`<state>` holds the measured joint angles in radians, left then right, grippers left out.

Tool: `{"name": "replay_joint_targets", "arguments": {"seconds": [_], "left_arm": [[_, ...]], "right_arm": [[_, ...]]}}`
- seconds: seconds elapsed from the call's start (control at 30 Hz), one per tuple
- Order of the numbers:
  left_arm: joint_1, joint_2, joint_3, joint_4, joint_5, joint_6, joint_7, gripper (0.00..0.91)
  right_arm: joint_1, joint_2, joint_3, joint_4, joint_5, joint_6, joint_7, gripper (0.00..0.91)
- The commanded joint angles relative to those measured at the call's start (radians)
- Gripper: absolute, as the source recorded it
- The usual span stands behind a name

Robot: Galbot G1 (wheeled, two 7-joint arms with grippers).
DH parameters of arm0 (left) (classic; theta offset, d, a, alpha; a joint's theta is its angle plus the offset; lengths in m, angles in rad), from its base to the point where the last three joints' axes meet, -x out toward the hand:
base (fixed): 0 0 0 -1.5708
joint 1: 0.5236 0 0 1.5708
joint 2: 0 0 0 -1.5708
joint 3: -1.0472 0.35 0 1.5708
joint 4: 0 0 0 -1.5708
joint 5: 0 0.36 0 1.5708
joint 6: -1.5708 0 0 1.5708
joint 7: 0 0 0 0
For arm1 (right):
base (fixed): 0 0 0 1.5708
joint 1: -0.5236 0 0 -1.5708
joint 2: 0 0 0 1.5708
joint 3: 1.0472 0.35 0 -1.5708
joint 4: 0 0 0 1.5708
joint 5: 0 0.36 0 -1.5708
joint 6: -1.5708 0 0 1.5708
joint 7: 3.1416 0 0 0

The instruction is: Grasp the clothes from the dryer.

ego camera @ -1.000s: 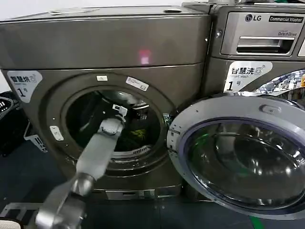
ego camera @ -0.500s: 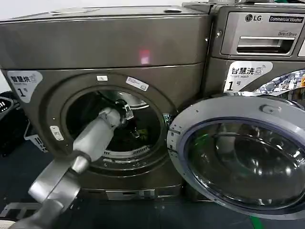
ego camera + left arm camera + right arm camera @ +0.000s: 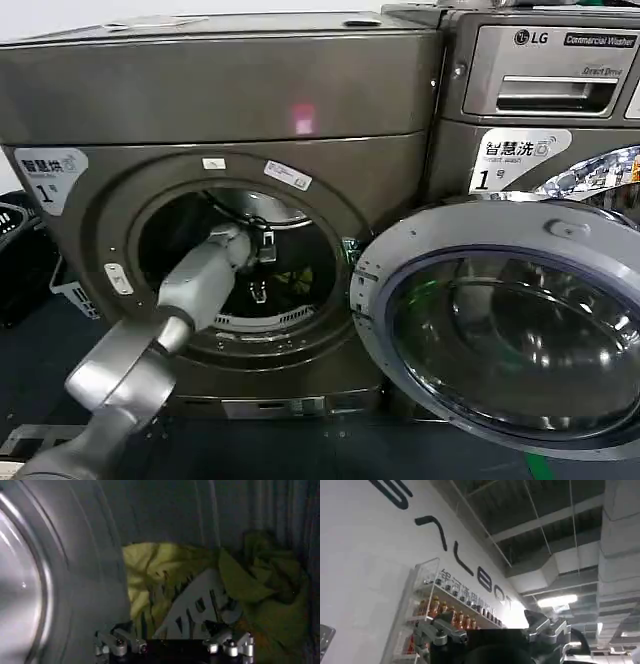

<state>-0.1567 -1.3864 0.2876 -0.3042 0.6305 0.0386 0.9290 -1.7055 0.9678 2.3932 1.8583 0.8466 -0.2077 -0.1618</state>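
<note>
The left arm (image 3: 150,345) rises from the near left and slants up and rightward, its forearm passing through the dryer's (image 3: 240,90) round mouth. The left gripper (image 3: 258,292) hangs inside the drum, fingers parted and pointing down. The right gripper (image 3: 495,640) points upward, fingers spread.

Dryer (image 3: 230,90) porthole open, left arm inside; swung door (image 3: 500,330) crowds right side.

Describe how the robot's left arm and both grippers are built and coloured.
The left arm has smooth silver-grey rounded tubular segments joined by thicker cylindrical joints. The left gripper has pale metal finger links with round bolts on a dark base. The right gripper is built alike: silver bolted links, black body.
</note>
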Motion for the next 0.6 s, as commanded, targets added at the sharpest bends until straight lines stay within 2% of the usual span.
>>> {"name": "replay_joint_targets", "arguments": {"seconds": [0.03, 0.6], "left_arm": [[0.005, -0.011, 0.012, 0.044, 0.026, -0.001, 0.012, 0.907], [0.072, -0.038, -0.014, 0.052, -0.025, -0.011, 0.013, 0.907]], "right_arm": [[-0.001, 0.001, -0.001, 0.002, 0.0, 0.001, 0.0, 0.907], [-0.005, 0.007, -0.006, 0.012, -0.001, 0.005, -0.002, 0.907]]}}
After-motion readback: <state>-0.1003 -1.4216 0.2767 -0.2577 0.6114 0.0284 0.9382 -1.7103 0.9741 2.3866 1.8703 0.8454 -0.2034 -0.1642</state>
